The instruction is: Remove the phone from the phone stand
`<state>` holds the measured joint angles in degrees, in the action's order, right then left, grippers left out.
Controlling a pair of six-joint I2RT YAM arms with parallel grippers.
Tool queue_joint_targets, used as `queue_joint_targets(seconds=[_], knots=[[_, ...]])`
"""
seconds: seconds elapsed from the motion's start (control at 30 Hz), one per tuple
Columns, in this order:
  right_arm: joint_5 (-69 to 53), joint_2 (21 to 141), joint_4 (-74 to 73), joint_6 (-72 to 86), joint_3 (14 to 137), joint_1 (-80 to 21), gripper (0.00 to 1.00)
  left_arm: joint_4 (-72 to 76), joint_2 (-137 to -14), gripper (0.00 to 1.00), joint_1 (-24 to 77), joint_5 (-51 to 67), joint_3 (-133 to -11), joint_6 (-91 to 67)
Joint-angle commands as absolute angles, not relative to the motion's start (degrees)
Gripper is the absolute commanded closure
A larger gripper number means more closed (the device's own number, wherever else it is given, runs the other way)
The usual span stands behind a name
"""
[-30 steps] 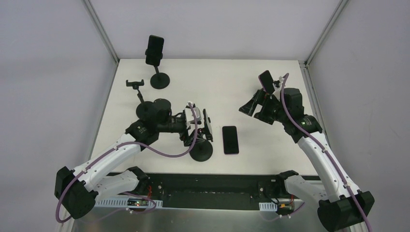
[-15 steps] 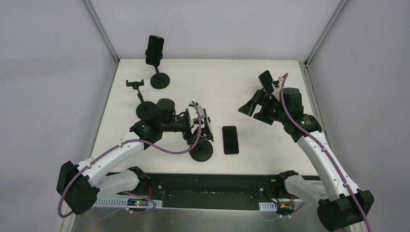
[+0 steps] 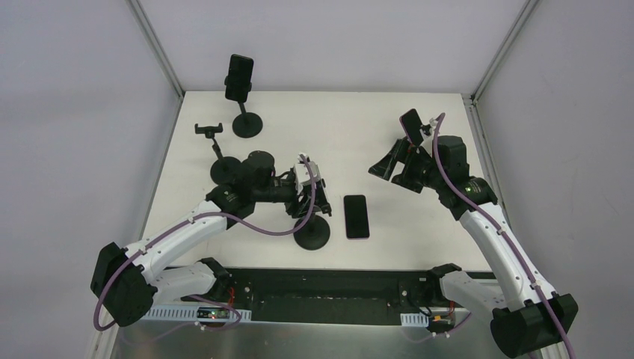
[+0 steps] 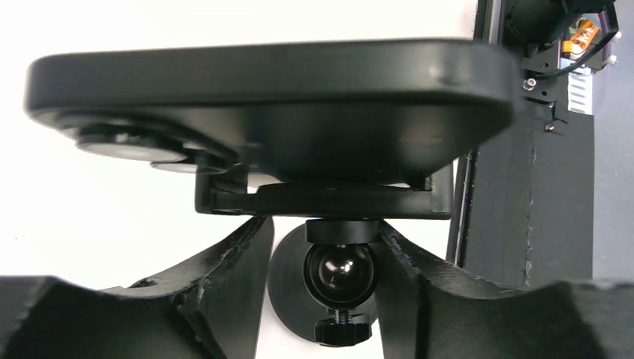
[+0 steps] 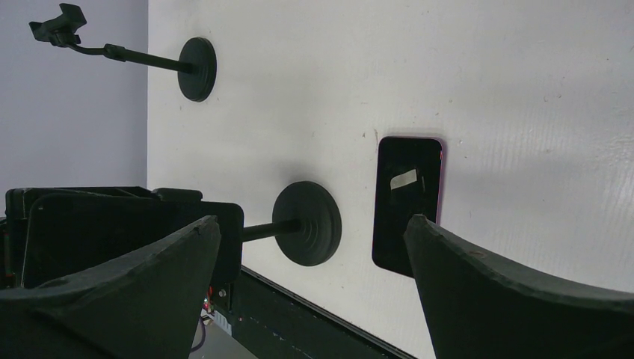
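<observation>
A black phone sits clamped in the head of a phone stand, whose round base rests near the table's front edge. My left gripper reaches in under the clamp. Its fingers straddle the stand's ball joint. The right finger touches the collar and a narrow gap shows at the left finger. In the left wrist view the left gripper holds nothing firmly. My right gripper hovers wide open above the table's right half, empty. In its own view the right gripper looks down on the same stand base.
A second phone with a pink edge lies flat just right of the stand. At the back left stand another phone on a stand and an empty stand. The table's black front rail runs close by.
The left gripper has shifted slightly to the right and its jaws have narrowed round the stand's ball joint. The right arm has stayed still.
</observation>
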<state>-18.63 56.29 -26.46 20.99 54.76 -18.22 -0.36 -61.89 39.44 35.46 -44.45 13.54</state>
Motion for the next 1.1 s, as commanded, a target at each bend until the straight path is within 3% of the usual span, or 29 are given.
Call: queue_joint_targets(seconds=[0.0, 0.3, 0.4, 0.7, 0.93, 1.07], knots=[[-19.9, 56.2, -26.3, 19.5, 56.7, -17.9, 0.01, 2.7, -62.7, 0.54, 39.8, 35.1, -47.0, 13.1], [-24.1, 55.7, -24.1, 17.9, 56.0, -17.8, 0.01, 2.8, -62.9, 0.82, 39.7, 39.8, -47.1, 14.9], [-28.9, 55.7, -22.7, 17.1, 55.8, -17.9, 0.01, 2.7, -62.6, 1.00, 39.7, 40.5, -46.6, 16.0], [-31.7, 55.0, -16.8, 9.3, 53.9, -30.0, 0.01, 2.7, -62.1, 1.00, 38.8, 50.4, -45.3, 17.4], [-38.9, 48.9, 3.0, -1.3, 43.3, -32.7, 0.01, 2.7, -61.1, 1.00, 38.8, 53.6, -44.6, 16.7], [-44.4, 49.3, 0.7, -9.6, 44.6, -33.0, 0.01, 2.7, -59.4, 1.00, 38.8, 55.0, -43.4, 18.0]])
